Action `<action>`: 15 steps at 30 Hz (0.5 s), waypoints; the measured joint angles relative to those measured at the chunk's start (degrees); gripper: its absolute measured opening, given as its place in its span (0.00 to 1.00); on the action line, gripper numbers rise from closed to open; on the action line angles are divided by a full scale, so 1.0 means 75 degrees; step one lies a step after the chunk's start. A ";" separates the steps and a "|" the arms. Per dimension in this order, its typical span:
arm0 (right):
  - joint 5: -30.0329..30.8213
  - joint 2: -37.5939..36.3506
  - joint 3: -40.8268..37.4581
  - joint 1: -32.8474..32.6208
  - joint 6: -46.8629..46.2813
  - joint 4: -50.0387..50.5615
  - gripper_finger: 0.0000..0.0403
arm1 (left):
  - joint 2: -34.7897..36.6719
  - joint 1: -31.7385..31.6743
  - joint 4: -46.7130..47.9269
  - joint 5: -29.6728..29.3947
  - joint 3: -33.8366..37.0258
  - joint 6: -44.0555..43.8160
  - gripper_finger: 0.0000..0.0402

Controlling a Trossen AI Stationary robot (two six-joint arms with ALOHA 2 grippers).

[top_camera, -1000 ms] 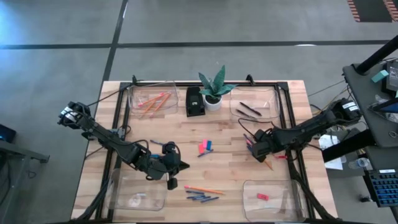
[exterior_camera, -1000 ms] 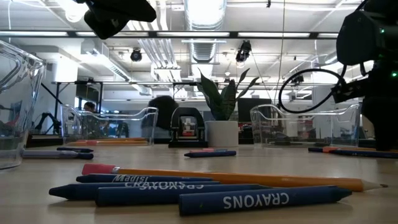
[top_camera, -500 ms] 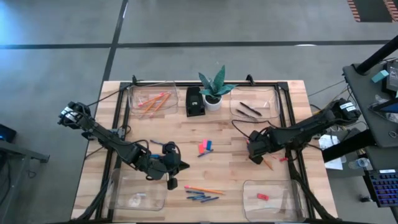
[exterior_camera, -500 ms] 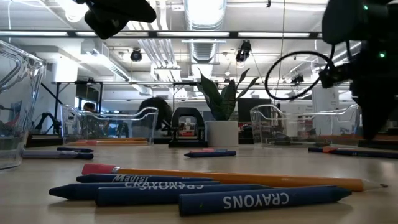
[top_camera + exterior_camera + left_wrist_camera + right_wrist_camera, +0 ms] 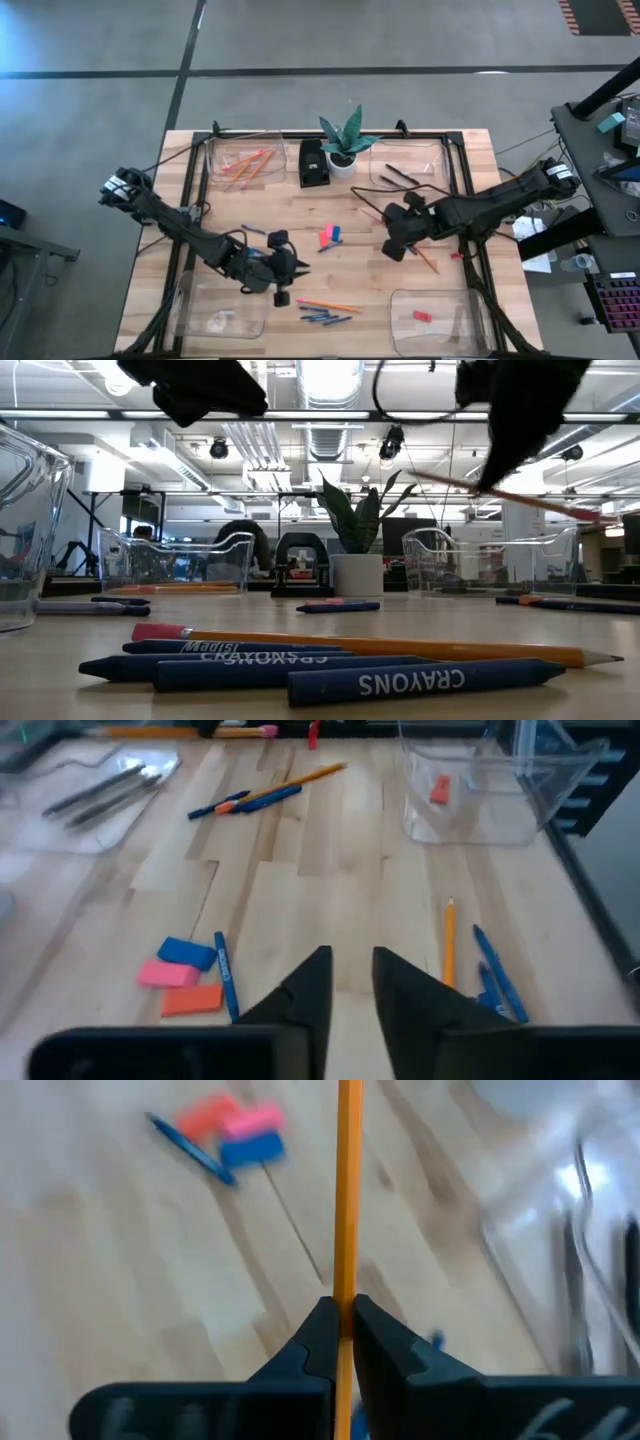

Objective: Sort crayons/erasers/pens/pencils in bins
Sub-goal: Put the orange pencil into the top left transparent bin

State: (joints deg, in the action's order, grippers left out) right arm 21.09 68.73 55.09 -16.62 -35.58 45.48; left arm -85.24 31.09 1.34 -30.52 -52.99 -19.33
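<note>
Left tool (image 5: 290, 270) hovers well above the surface (image 5: 360, 270) near the loose crayons (image 5: 325, 318), fingers slightly parted, holding nothing. Right tool (image 5: 392, 245), right of the erasers (image 5: 329, 236), is clamped on an orange pencil (image 5: 348, 1200), lifted clear of the surface.

The worktop (image 5: 300, 215) is evenly and brightly lit from overhead ceiling lights (image 5: 325, 380) (seen glaring white in the low view). Only soft, faint shadows are cast. The right wrist view is smeared by motion blur; the low view's arms are rendered as dark silhouettes.
</note>
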 joint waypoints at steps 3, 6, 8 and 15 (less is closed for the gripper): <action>0.0181 0.0000 0.0181 0.0000 0.0792 -0.1095 0.03 | -0.0226 -0.0033 -0.0562 -0.0342 0.0000 0.0711 0.25; 0.0276 0.0000 0.0176 0.0000 0.1987 -0.2795 0.03 | -0.0331 -0.0156 -0.0847 -0.0888 -0.0083 0.0711 0.32; 0.0276 0.0000 0.0061 0.0000 0.2869 -0.4177 0.03 | -0.0337 -0.0222 -0.1105 -0.1513 -0.0087 0.0369 0.34; -0.0293 0.0360 -0.0255 0.0000 0.4908 -0.7512 0.03 | -0.0437 -0.0319 -0.2894 -0.2691 -0.0038 0.0838 0.35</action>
State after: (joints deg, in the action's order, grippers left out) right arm 18.90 71.43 53.18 -16.62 1.23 -10.86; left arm -88.51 28.70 -20.36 -50.70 -53.28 -13.05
